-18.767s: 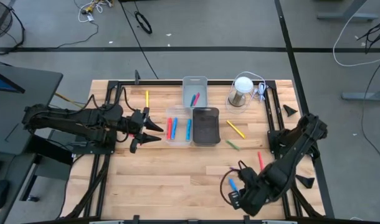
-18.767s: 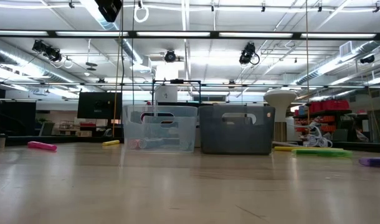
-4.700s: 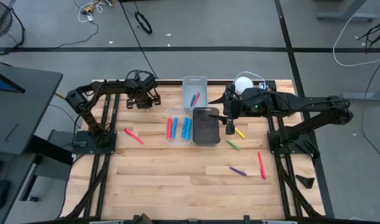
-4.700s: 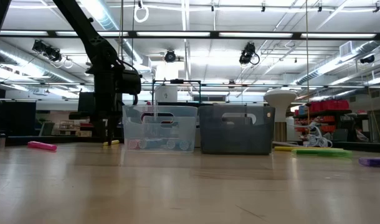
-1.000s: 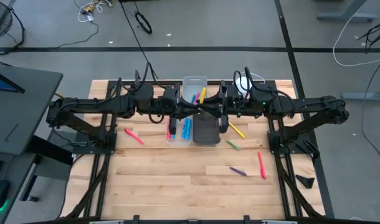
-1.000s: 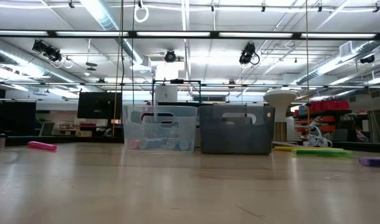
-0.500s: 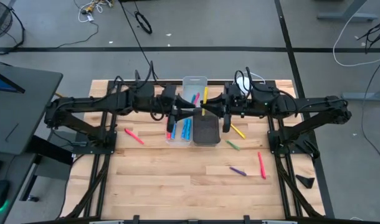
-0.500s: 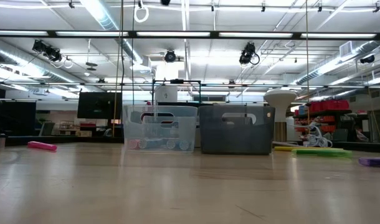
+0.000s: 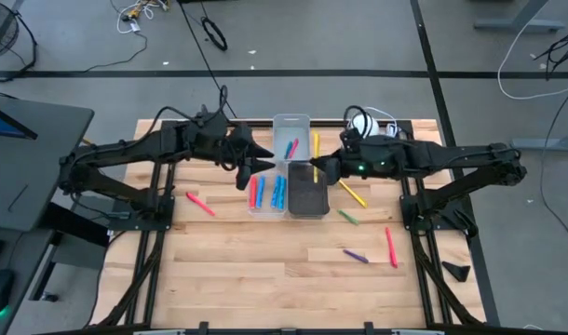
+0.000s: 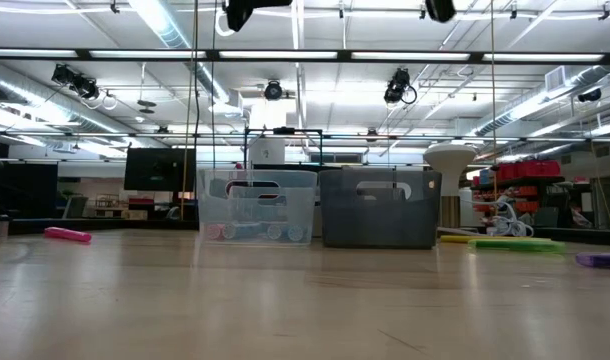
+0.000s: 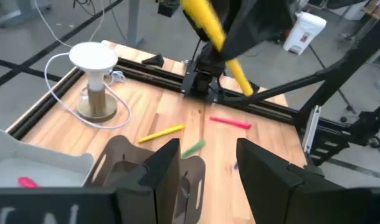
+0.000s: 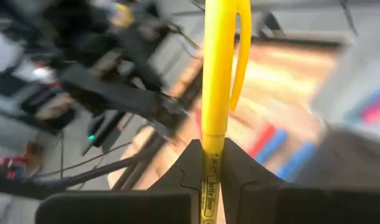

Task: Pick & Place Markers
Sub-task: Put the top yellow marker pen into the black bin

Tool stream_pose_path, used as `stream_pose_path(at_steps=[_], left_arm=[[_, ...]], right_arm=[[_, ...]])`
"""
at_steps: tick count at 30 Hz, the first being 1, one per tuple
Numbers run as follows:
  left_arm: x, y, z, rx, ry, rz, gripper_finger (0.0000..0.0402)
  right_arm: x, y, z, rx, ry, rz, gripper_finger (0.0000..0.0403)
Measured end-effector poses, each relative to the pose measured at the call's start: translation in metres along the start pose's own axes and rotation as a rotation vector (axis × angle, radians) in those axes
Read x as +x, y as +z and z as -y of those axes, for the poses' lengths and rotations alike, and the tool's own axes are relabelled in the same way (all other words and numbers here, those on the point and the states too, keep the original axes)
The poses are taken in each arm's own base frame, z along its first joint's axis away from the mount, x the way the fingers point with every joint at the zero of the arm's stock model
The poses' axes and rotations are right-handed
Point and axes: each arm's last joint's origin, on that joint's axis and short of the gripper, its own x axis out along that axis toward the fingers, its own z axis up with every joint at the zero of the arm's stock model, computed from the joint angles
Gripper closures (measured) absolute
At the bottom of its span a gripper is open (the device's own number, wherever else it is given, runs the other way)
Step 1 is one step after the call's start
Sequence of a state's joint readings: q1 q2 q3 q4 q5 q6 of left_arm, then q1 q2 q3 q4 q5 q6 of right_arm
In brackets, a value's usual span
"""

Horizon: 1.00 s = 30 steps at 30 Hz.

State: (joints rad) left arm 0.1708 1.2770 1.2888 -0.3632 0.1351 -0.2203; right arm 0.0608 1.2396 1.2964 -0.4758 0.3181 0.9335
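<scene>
My right gripper [image 9: 318, 168] is shut on a yellow marker [image 9: 315, 147], high over the dark bin [image 9: 307, 191]; the left wrist view shows that marker [image 11: 216, 34] in the air. My left gripper [image 9: 258, 166] hangs open over the clear bin [image 9: 266, 189], a short way left of the marker; its fingers [image 11: 159, 168] are bare. Red and blue markers lie in the clear bin. More lie on the table: red [image 9: 200, 203], yellow [image 9: 354, 194], green [image 9: 347, 217], purple [image 9: 356, 255], red [image 9: 391, 247]. My right gripper pinches the yellow marker between its two fingers [image 12: 185, 167] on the printed lower barrel [image 12: 213, 155]. It comes level from the table's right, and the fingers lie across the marker. The marker is lifted clear and tilted; its clip end [image 12: 240, 50] sticks out free.
A second clear bin [image 9: 291, 137] with a red and a blue marker stands at the far edge, and a white-topped lamp [image 9: 360, 135] with a cable to its right. The low view shows both bins [image 10: 257, 207] [image 10: 380, 208] and a pink marker [image 10: 67, 234]. Bare wood lies near.
My left gripper has drawn back toward the table's left, away from the right gripper it was close to. The yellow marker has stayed with the right gripper and shifted slightly right, over the dark bin.
</scene>
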Motion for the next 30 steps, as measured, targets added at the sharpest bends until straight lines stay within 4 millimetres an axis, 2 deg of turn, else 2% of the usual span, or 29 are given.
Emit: stream_pose_path(at_steps=[5,12,15,24,30], left_arm=[[-0.002,-0.002,-0.002,-0.001,0.011,-0.026,0.0237],[-0.002,-0.002,-0.002,0.001,0.011,-0.025,0.0237],[-0.002,-0.002,-0.002,0.001,0.011,-0.026,0.0237],[-0.002,-0.003,0.000,0.014,-0.062,-0.044,0.0237],[-0.002,-0.005,0.001,0.008,-0.096,-0.068,0.0237]], right_arm=[[-0.001,-0.010,0.014,0.193,-0.156,-0.076,0.0383],[-0.007,-0.023,0.033,0.333,-0.359,-0.214,0.0383],[-0.003,-0.028,0.038,0.383,-0.420,-0.284,0.0383],[0.047,-0.050,0.044,0.414,-0.502,-0.432,0.0383],[0.079,-0.060,0.054,0.420,-0.560,-0.443,0.0383]])
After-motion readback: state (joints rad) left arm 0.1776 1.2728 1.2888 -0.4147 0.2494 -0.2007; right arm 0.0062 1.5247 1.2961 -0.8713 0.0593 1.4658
